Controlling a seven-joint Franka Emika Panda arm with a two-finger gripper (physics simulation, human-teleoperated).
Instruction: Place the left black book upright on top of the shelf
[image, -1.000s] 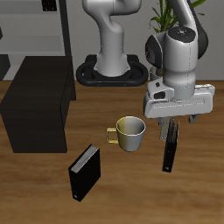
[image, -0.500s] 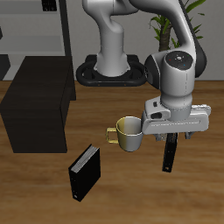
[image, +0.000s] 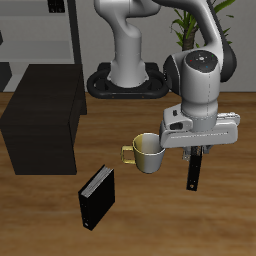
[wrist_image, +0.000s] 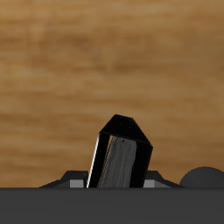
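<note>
The left black book (image: 194, 172) is held upright just above the wooden table beside the mug. My gripper (image: 196, 152) comes straight down over its top end, one finger on each side, and appears shut on it. The book's lower end is just above the table. In the wrist view the book's top end (wrist_image: 122, 157) fills the space between my fingers and leans slightly. The shelf (image: 45, 115), a low solid black cabinet with a flat top, stands across the table, well away from my gripper.
A pale mug (image: 149, 152) with a yellow handle stands close beside the held book. Another black book (image: 97, 195) with a pale page edge stands near the table's front edge. A tall dark open rack (image: 40, 30) and a plant (image: 190, 25) are at the back.
My gripper came down over the book's top end, then rose a little. The book's lower end looks slightly higher than before.
</note>
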